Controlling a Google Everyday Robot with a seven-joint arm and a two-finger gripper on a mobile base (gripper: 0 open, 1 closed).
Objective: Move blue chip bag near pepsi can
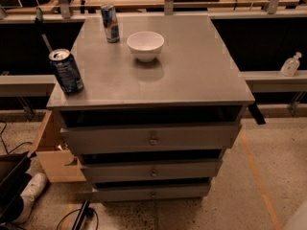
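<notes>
1. Blue chip bag: it shows nowhere in this view, neither beside the white bowl [145,45] nor on the floor in front of it, so where it lies cannot be told.
2. The gripper is out of view as well. It is closed, but whether it has anything in its grasp cannot be told.
3. The pepsi can [65,72] stands upright to the front-left of the bowl, well apart from it, close to the front-left corner of the cabinet top [192,75].
4. With the can so near that edge, the bare surface between it and the bowl looks like the safe spot for the blue chip bag. A bag brought in from the bowl's side would be less likely to knock the can off.
5. A slim can [110,23] stands upright just behind and to the left of the bowl. It is the one to avoid mistaking for the target.
6. Counted: two cans, one bowl, no bag. Below and in front of the bowl are three drawers [152,139]. One pump bottle [291,64] sits far to the bowl's right, off the cabinet.
7. The move appears not yet begun; finding the bag comes first.
</notes>
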